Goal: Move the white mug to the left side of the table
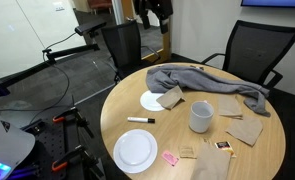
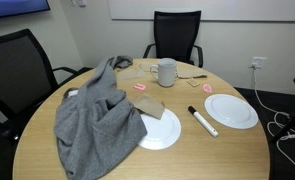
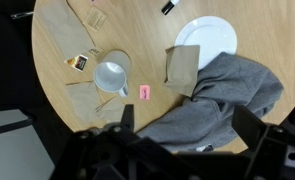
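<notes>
A round wooden desk [image 1: 117, 118] carries one white mug [image 1: 201, 117], which stands upright right of centre in this exterior view, just below the one grey cloth [image 1: 212, 82] heaped across the upper right of the desktop and apart from it. In the wrist view the mug [image 3: 112, 75] appears left of centre with its mouth open to the camera, and a small pink item [image 3: 145, 92] lies just to its right.

Two flat white plates are set out. One plate [image 1: 135, 151] lies bare at the lower edge of the desk. The second plate [image 1: 151, 101] sits nearer the cloth, with a brown napkin [image 1: 170, 97] lying over part of it. Two more brown napkins [image 1: 245, 128] lie right of the mug and another at the desk's lower edge, making four. One black-capped marker [image 1: 140, 120] lies between the plates.

Two black chairs [image 2: 177, 35] stand beside the desk.

The gripper [image 3: 185, 118] hangs high above the cloth in the wrist view, its jaws spread wide and grasping nothing.
</notes>
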Controlling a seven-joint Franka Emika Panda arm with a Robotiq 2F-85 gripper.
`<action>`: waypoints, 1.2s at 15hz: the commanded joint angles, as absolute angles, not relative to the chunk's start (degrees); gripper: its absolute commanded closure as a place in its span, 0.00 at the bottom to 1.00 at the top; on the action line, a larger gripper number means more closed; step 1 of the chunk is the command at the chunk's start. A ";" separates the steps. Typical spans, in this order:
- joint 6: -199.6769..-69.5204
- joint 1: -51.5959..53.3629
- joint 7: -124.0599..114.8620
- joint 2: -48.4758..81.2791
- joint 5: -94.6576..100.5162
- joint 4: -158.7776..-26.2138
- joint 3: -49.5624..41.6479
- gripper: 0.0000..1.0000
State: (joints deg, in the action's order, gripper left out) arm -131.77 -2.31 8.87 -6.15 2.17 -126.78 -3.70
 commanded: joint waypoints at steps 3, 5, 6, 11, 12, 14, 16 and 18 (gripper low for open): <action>-127.20 -4.28 23.63 4.50 2.25 -116.04 -5.62 0.00; -126.58 -5.47 30.11 7.43 1.73 -113.96 -5.84 0.00; -126.09 -6.17 33.41 8.88 1.50 -112.94 -5.72 0.00; -128.05 -8.10 38.23 11.43 2.78 -113.51 -5.15 0.00; -128.05 -8.53 39.05 12.53 3.15 -113.07 -5.15 0.00; -128.05 -8.83 39.16 13.66 3.48 -112.54 -5.12 0.00; -128.05 -8.81 39.16 13.80 3.52 -112.17 -5.03 0.00; -128.05 -8.81 39.16 13.80 3.52 -112.04 -5.03 0.00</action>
State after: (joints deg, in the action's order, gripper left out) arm -128.17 -8.09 39.33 13.82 3.28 -112.12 -5.79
